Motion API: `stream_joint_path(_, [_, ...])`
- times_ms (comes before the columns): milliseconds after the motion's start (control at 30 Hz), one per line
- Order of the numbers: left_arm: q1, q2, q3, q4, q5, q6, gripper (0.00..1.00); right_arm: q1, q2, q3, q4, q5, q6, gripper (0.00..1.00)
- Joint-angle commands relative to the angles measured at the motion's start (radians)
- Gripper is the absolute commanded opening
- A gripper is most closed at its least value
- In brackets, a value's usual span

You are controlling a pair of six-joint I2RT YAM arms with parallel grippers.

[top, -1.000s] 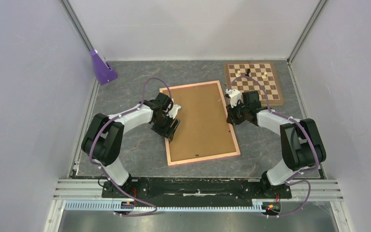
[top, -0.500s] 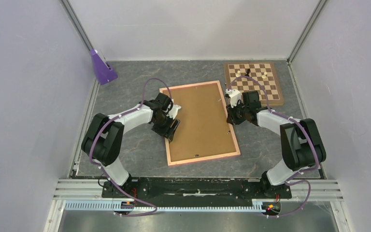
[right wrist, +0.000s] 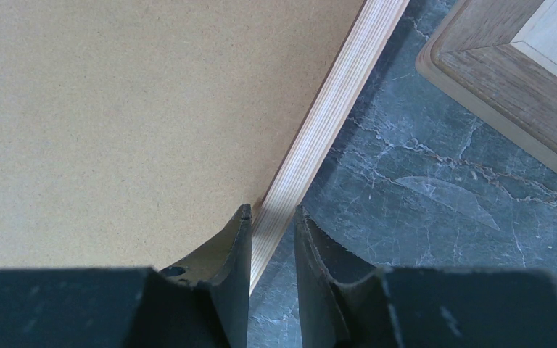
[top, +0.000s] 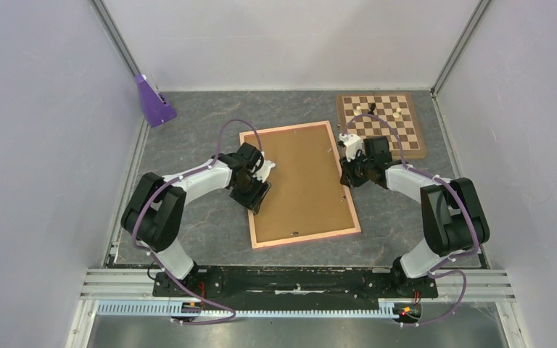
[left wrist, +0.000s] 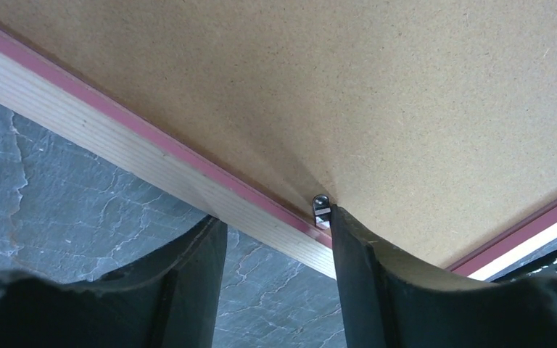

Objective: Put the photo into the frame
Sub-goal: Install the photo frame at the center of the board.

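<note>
Left pincer point(left wrist: 274, 216) sat half-open astride the frame's point(left wrist: 152, 174) long edge, clip point(left wrist: 321, 210) touching its inner finger; right pincer point(right wrist: 272, 210) narrow, grip unclear.

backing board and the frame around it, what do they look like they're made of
The backing board is probably fibreboard or hardboard: matte tan, finely speckled, with no grain lines. The frame looks like pale bare wood, maybe layered, judging by the fine parallel stripes along its rim, with a pink painted inner strip. The small tab on the board is shiny and silvery, likely metal.
</note>
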Motion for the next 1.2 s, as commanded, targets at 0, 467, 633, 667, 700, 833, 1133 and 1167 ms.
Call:
stream_joint_path(0, [-0.002,-0.018,-0.017,0.002,-0.048,0.043,0.56,0.0,0.0,0.008,0.031,-0.002,-0.045,0.15])
stream_joint_path(467, [-0.004,-0.013,-0.018,0.006,-0.033,0.074,0.11,0.0,0.006,0.015,0.03,0.011,-0.06,0.15])
stream_joint_path(633, [-0.011,-0.008,-0.02,0.005,-0.035,0.088,0.02,0.0,0.009,0.024,0.03,0.027,-0.074,0.15])
stream_joint_path(667, [-0.015,-0.006,-0.018,0.003,-0.038,0.092,0.02,-0.001,0.009,0.027,0.03,0.033,-0.078,0.14])
stream_joint_path(700, [-0.019,-0.006,-0.018,0.002,-0.041,0.098,0.02,0.0,0.01,0.029,0.028,0.038,-0.083,0.14])
stream_joint_path(833, [-0.028,-0.005,-0.018,0.002,-0.045,0.113,0.02,0.0,0.01,0.036,0.027,0.054,-0.099,0.14])
stream_joint_path(1133, [-0.032,-0.004,-0.001,0.001,-0.05,0.119,0.02,0.0,0.017,0.037,0.023,0.055,-0.109,0.13])
stream_joint_path(1167, [-0.032,-0.006,0.0,0.0,-0.05,0.115,0.02,0.0,0.018,0.037,0.023,0.056,-0.111,0.13])
